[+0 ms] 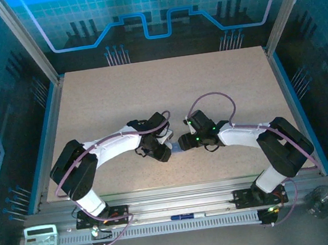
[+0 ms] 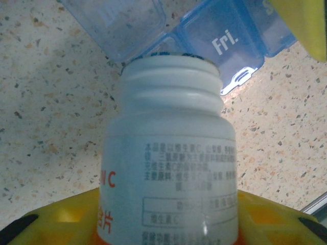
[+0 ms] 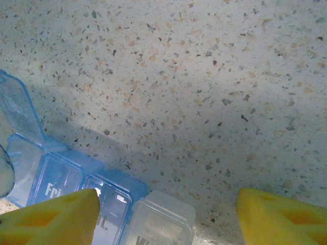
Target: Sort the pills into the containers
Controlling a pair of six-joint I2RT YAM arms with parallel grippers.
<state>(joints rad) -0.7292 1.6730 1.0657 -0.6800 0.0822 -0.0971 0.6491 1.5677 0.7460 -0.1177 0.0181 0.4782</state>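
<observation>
Top view: both arms meet at centre of the table; left gripper and right gripper sit close together, w/ the pill box a sliver of blue btwn them; too small here to read either grip.

Left wrist view: yellow fingers at frame bottom clamp a white pill bottle round its body, cap off; bare threaded neck points up-frame at the box, rim beside the "Fri." cell; no pills seen. Step, I judge: pouring into the box; next move needs more tilt, mouth over an open cell, gently so few drop.

Right wrist view: jaws wide apart, table and the box's near cells btwn them, holding nothing; lower-left finger overlaps the box at lower left, prob. steadying it, contact can't be told; one lid stands open at left edge.
</observation>
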